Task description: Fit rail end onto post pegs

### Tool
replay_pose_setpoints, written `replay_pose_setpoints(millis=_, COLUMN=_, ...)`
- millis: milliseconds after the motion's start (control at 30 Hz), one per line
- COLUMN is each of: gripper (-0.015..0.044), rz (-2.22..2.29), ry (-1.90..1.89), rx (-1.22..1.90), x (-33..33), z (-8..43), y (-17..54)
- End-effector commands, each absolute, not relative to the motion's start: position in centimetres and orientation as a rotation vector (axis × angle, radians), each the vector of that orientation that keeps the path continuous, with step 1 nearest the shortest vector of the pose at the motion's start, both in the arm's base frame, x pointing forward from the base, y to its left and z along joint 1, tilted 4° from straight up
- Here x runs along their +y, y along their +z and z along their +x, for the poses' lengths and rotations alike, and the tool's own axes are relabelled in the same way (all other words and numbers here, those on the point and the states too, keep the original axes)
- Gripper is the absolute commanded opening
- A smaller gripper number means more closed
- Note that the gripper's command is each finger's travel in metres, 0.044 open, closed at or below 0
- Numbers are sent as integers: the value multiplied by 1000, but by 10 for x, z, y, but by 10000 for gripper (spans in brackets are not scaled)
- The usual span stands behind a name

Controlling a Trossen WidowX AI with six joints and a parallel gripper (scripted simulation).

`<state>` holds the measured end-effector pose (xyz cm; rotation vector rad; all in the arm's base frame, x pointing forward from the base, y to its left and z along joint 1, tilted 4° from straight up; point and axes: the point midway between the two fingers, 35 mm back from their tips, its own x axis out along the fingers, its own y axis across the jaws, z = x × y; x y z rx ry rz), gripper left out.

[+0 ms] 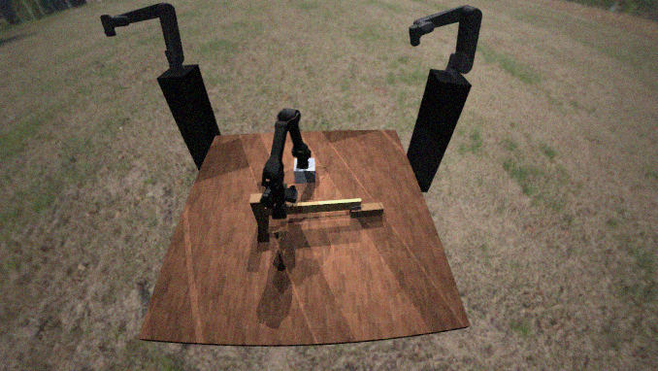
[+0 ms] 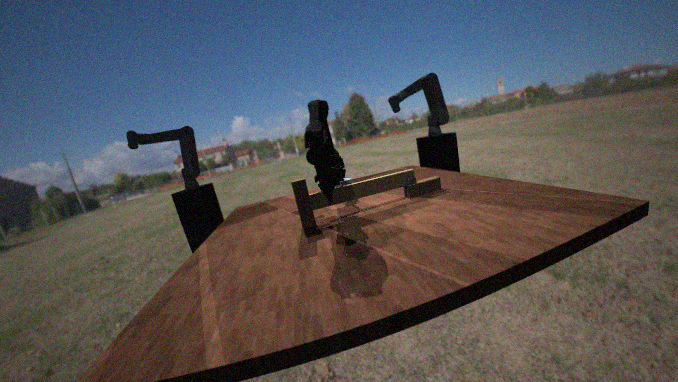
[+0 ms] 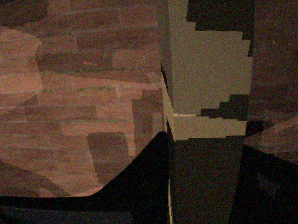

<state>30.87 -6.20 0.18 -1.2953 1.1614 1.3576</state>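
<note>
My gripper is shut on the wooden rail, close to its near end. The rail is off the table and looks about level. Its far end is at the bracket on the low footboard block. The short wooden post stands upright at the near end. In the wrist view the rail end meets the post face with no clear gap. The pegs and holes are hidden, and the top and exterior views are too small to confirm contact.
A white and grey box stands under the arm's base behind the rail. Two other black arms stand on dark pedestals beyond the table's back corners. Shadows cross the wooden table.
</note>
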Motion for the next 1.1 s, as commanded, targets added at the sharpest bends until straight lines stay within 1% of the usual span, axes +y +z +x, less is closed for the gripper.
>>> replay_pose_setpoints(millis=0, gripper=0, rz=-1303, ry=1355, rx=1158, x=-64, z=311, y=3)
replay_pose_setpoints(millis=600, gripper=0, rz=-1303, ry=1355, rx=1158, x=-68, z=312, y=3)
replay_pose_setpoints(millis=1067, gripper=367, rz=-1293, ry=1362, rx=1158, x=-65, z=309, y=2)
